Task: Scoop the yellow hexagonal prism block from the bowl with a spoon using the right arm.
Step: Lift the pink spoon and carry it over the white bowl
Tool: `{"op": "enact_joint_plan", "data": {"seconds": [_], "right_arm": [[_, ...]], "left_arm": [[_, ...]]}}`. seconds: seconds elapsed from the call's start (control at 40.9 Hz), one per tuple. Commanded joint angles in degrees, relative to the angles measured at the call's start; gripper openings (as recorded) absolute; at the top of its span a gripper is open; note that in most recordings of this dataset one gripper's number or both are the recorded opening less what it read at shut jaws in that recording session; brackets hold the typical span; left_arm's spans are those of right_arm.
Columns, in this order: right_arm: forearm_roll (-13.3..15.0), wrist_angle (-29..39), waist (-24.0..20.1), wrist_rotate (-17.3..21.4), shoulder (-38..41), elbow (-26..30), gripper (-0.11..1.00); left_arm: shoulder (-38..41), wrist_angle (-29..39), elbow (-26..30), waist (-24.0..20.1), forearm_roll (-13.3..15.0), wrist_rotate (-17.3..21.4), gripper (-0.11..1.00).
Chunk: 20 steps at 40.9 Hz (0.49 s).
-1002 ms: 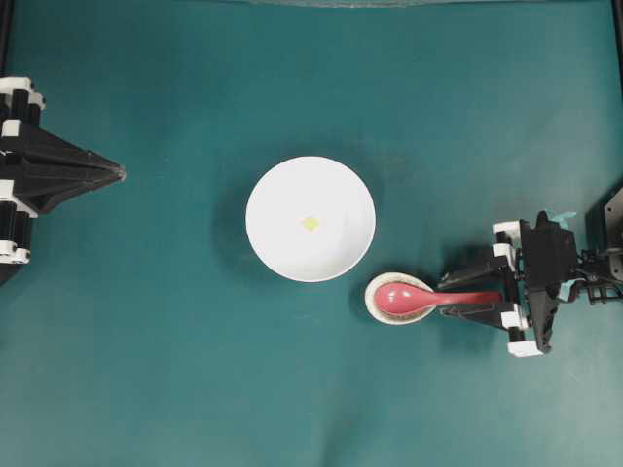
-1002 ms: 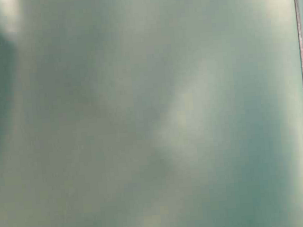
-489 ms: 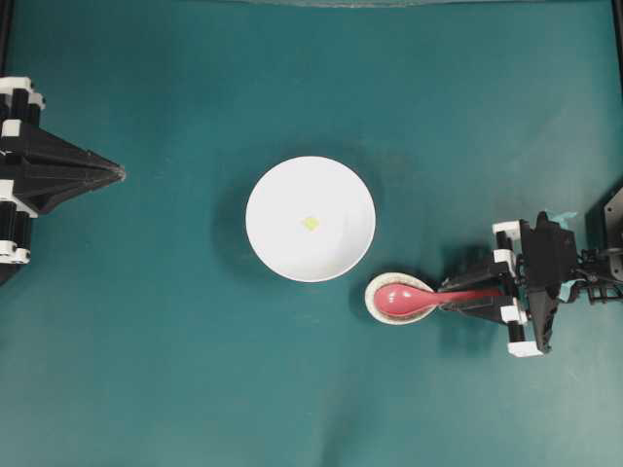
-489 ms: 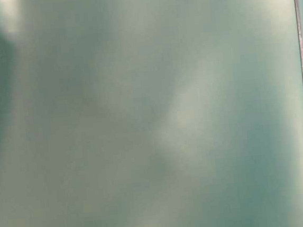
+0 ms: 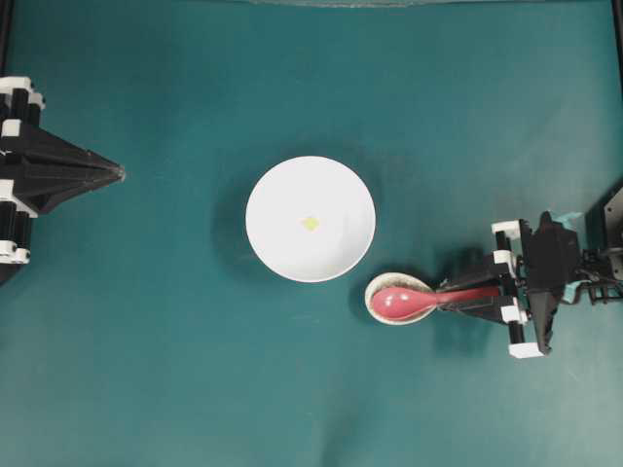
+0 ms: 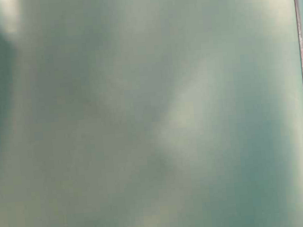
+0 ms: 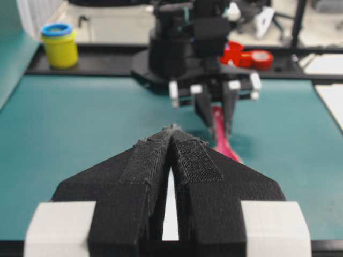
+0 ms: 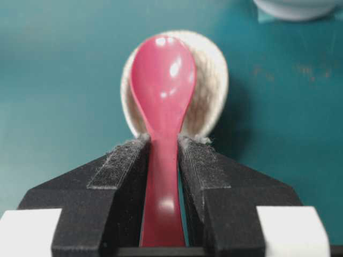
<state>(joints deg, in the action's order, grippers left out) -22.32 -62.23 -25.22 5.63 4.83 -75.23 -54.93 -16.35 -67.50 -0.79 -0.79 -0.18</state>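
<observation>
Our right hand is clamped on the glossy pink-red spoon's handle; the white round bowl with the tiny yellow block lies to its upper left, overhead.

The overhead view looks straight down on the whole counter. The table-level view is a blurred teal close-up. The left wrist camera faces the opposite arm, and the right wrist camera sits close above the spoon, which the overhead view shares.
</observation>
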Motion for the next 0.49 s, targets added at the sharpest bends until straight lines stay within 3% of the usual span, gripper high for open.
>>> {"op": "enact_joint_plan", "data": {"seconds": [0.0, 0.22, 0.464], "right_arm": [[-0.09, 0.44, 0.18, -0.97, -3.60, -0.18, 0.25], [-0.09, 7.56, 1.05, -5.01, -12.13, 0.70, 0.25], [-0.09, 21.88, 4.48, -11.87, -21.97, 4.92, 0.25]], "left_arm": [[0.44, -0.09, 1.23, -0.18, -0.18, 0.18, -0.01], [0.35, 0.09, 1.23, -0.18, -0.26, 1.14, -0.01], [0.44, 0.00, 1.32, -0.18, -0.26, 1.93, -0.01]]}}
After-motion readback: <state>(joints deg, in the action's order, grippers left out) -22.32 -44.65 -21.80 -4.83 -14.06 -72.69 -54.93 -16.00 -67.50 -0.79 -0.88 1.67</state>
